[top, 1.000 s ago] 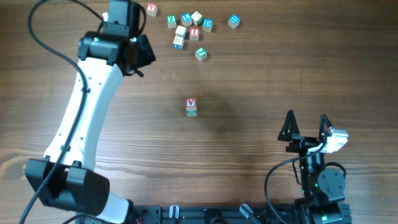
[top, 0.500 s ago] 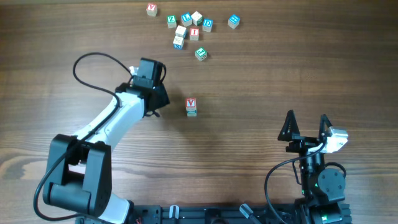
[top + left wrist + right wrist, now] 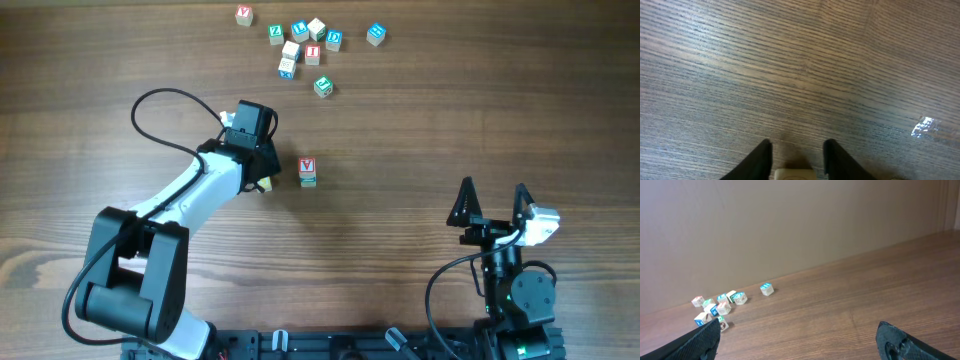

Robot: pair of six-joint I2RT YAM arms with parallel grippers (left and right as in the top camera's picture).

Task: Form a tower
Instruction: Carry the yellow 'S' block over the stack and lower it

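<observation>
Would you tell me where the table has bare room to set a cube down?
Bare wood lies between the tower and the open right hand, and between the tower and the loose cubes. It is crowded among those cubes at the far edge, and tight between the tower and the left hand with its pale cube.

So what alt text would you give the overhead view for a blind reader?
From above, the left end effector, a pale cube at its tip, is beside a short cube tower on a wooden table. Loose letter cubes lie at the far edge; the right end effector stands open.
</observation>
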